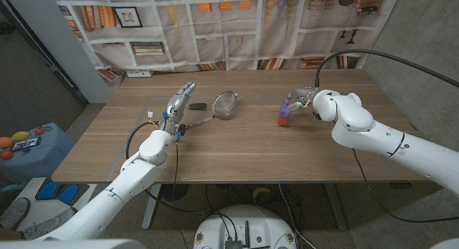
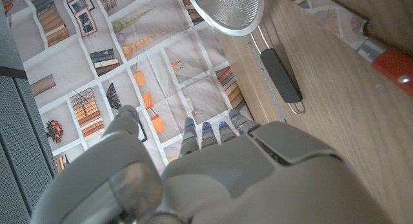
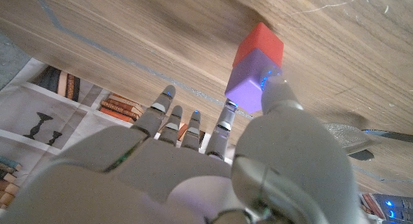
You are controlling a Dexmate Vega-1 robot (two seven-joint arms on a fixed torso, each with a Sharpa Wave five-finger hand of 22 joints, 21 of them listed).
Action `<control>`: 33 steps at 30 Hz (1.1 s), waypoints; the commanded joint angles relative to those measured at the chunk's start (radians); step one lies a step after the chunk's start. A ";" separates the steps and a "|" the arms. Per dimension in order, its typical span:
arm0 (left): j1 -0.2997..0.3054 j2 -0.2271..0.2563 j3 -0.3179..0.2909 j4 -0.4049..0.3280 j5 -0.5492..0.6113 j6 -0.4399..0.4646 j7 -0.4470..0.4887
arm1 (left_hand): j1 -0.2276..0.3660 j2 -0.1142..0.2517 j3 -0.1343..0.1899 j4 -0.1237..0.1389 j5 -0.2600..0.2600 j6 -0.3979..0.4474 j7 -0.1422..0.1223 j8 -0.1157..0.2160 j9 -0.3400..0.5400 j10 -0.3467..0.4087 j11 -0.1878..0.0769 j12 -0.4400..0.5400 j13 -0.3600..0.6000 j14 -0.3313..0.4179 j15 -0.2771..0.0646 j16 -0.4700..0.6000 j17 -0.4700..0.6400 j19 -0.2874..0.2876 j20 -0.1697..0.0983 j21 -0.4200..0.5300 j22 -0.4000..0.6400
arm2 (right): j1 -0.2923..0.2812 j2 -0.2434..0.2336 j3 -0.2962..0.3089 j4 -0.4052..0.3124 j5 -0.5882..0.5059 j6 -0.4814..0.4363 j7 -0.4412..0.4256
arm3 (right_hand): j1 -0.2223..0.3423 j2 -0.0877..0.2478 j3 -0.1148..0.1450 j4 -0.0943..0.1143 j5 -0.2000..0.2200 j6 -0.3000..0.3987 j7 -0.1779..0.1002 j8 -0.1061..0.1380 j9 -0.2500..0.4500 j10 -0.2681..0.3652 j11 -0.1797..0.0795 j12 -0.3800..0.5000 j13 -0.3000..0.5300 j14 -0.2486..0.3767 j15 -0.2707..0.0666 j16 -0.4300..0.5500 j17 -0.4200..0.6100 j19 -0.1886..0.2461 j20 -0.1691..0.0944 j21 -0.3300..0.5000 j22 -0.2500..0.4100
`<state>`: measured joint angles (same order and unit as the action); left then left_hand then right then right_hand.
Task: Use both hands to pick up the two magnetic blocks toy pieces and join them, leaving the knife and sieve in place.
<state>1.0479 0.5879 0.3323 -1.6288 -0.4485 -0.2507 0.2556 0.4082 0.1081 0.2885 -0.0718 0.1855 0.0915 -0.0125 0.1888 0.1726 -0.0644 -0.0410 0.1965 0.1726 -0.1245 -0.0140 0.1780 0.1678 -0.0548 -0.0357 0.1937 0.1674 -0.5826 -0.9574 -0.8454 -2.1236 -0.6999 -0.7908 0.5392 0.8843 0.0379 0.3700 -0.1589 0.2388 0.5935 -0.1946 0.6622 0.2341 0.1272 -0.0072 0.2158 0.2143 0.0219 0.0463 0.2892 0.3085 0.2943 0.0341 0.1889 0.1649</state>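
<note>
While right hand (image 1: 307,100) touches joined blocks (image 1: 285,114), left hand (image 1: 179,102) spread empty, sieve (image 1: 226,104) between.

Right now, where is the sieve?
In the head view the sieve sits on the table left of centre, just right of the left robot hand, far from the blocks.

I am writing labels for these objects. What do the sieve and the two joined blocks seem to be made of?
The sieve looks like metal: fine silver mesh, shiny wire rim, with a matte black, probably plastic, handle. The red block and purple block look like smooth matte plastic, evenly coloured with soft edges.
</note>
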 commanded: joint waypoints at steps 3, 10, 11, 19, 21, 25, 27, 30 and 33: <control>-0.001 -0.004 0.003 0.013 -0.009 -0.005 -0.008 | -0.002 0.011 0.008 -0.007 0.004 0.016 0.002 0.003 -0.001 0.005 -0.002 0.000 -0.001 0.001 0.004 0.001 0.000 0.006 -0.038 0.001 0.001 | 0.000 0.052 -0.014 0.043 -0.095 0.019 0.064 | -0.002 0.017 -0.004 0.001 -0.006 0.103 -0.010 0.009 0.002 0.008 -0.002 0.004 0.001 0.001 0.004 0.002 0.005 0.003 0.008 -0.001 0.003; -0.009 -0.004 0.006 0.020 -0.010 -0.003 -0.014 | -0.004 0.016 0.010 -0.010 0.004 0.020 0.000 0.002 -0.001 0.006 0.000 -0.001 -0.001 0.002 0.005 0.001 -0.001 0.006 -0.037 0.000 0.001 | -0.001 0.070 -0.013 0.057 -0.124 0.022 0.091 | -0.002 0.016 -0.006 0.000 -0.009 0.091 -0.011 0.007 0.004 0.007 -0.004 0.003 0.001 0.004 0.004 0.003 0.005 0.006 0.007 0.001 0.003; -0.010 -0.004 0.007 0.021 -0.011 -0.003 -0.015 | -0.004 0.016 0.010 -0.010 0.004 0.021 0.002 0.001 -0.001 0.007 0.000 -0.001 -0.001 0.002 0.006 0.001 -0.001 0.006 -0.037 0.000 0.001 | -0.002 0.071 -0.010 0.058 -0.124 0.024 0.093 | -0.002 0.015 -0.007 -0.001 -0.010 0.086 -0.012 0.006 0.004 0.005 -0.003 0.002 0.001 0.004 0.005 0.003 0.005 0.006 0.007 0.001 0.003; -0.020 -0.009 0.011 0.033 -0.012 -0.004 -0.018 | -0.006 0.021 0.013 -0.013 0.005 0.025 0.001 0.001 -0.001 0.010 0.002 -0.001 -0.001 0.003 0.008 0.000 -0.001 0.007 -0.036 -0.001 0.001 | 0.000 0.076 -0.007 0.056 -0.153 0.033 0.131 | -0.006 -0.014 -0.023 -0.007 -0.024 0.020 -0.012 -0.013 0.011 -0.026 0.004 -0.010 0.002 -0.004 0.019 -0.004 0.004 0.003 0.024 -0.001 0.003; -0.023 -0.011 0.012 0.036 -0.012 -0.004 -0.019 | -0.006 0.022 0.014 -0.013 0.005 0.025 0.001 0.000 -0.001 0.010 0.003 -0.001 -0.001 0.003 0.008 0.000 -0.001 0.007 -0.036 -0.001 0.001 | -0.001 0.079 -0.008 0.055 -0.168 0.025 0.142 | -0.005 -0.018 -0.024 -0.007 -0.027 -0.006 -0.012 -0.023 0.009 -0.035 0.007 -0.012 0.003 -0.009 0.020 -0.006 0.005 0.002 0.028 -0.001 0.003; -0.029 -0.014 0.015 0.043 -0.011 -0.006 -0.019 | -0.007 0.024 0.015 -0.014 0.005 0.026 0.002 0.000 -0.001 0.010 0.002 -0.002 -0.001 0.004 0.008 0.000 -0.001 0.008 -0.034 -0.001 0.001 | -0.005 0.082 0.000 0.056 -0.173 0.029 0.151 | -0.009 -0.032 -0.031 -0.007 -0.035 -0.036 -0.002 -0.036 0.005 -0.041 0.014 -0.013 0.004 -0.012 0.030 -0.010 0.004 -0.001 0.034 -0.002 0.003; -0.030 -0.016 0.016 0.045 -0.012 -0.006 -0.019 | -0.008 0.026 0.016 -0.015 0.005 0.026 0.002 -0.001 0.000 0.010 0.003 -0.002 -0.001 0.005 0.008 0.000 -0.001 0.009 -0.034 -0.001 0.001 | -0.001 0.082 0.000 0.058 -0.176 0.039 0.162 | -0.012 -0.039 -0.035 -0.005 -0.041 -0.070 -0.009 -0.050 0.001 -0.056 0.017 -0.017 0.004 -0.020 0.037 -0.014 0.005 -0.003 0.037 -0.002 0.003; -0.030 -0.017 0.017 0.046 -0.012 -0.005 -0.018 | -0.008 0.029 0.018 -0.016 0.005 0.026 0.003 -0.002 0.000 0.010 0.003 -0.003 -0.001 0.007 0.007 0.001 -0.001 0.011 -0.032 -0.001 0.001 | 0.001 0.086 0.003 0.062 -0.178 0.045 0.177 | -0.016 -0.049 -0.041 -0.004 -0.049 -0.115 -0.006 -0.068 -0.003 -0.078 0.023 -0.021 0.005 -0.031 0.043 -0.020 0.006 -0.007 0.042 -0.002 0.003; -0.025 -0.018 0.015 0.044 -0.013 -0.005 -0.013 | -0.009 0.031 0.019 -0.017 0.005 0.027 0.002 -0.002 0.000 0.010 0.004 -0.003 -0.001 0.008 0.008 0.000 -0.001 0.011 -0.032 -0.001 0.001 | 0.010 0.087 0.003 0.067 -0.178 0.059 0.204 | -0.022 -0.055 -0.045 -0.001 -0.055 -0.157 -0.007 -0.086 -0.006 -0.099 0.034 -0.023 0.006 -0.040 0.051 -0.024 0.008 -0.012 0.047 -0.003 0.003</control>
<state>1.0243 0.5752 0.3449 -1.5914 -0.4591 -0.2553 0.2382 0.3991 0.1280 0.3030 -0.0863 0.1855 0.1098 -0.0082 0.1888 0.1726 -0.0591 -0.0356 0.1965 0.1726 -0.1213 -0.0108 0.1781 0.1679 -0.0440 -0.0358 0.1937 0.1674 -0.5840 -0.8795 -0.8491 -2.0668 -0.8601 -0.7554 0.6849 0.8536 0.0059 0.3312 -0.1586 0.1885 0.4642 -0.2008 0.5870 0.2287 0.0420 0.0235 0.1959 0.2165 -0.0090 0.0882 0.2698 0.3135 0.2835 0.0737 0.1889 0.1649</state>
